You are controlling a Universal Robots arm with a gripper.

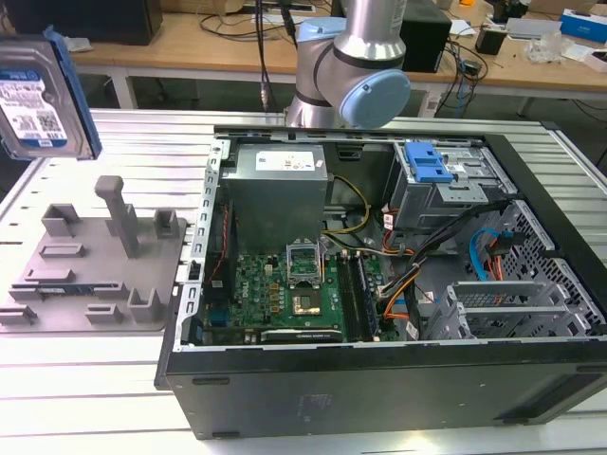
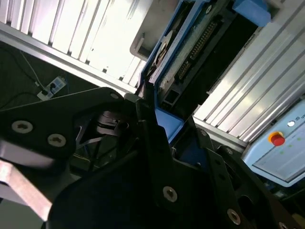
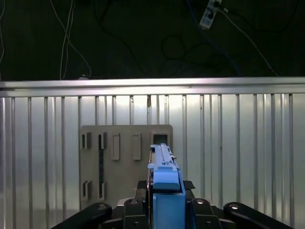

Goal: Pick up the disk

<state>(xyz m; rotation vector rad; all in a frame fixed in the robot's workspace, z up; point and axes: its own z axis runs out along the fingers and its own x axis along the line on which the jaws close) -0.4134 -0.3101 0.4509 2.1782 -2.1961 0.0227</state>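
disk raised above grey fixture tray, open computer case beside

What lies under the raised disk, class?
Below the disk, held edge-on in the gripper, lies the grey tray on the ribbed metal table. The disk and gripper cover part of the tray, so that part cannot be seen.

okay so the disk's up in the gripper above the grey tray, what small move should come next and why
Probably a short straight lift. The disk hangs on edge, clear above the grey fixture tray, and the gripper is shut on its blue rail, so it looks secure.
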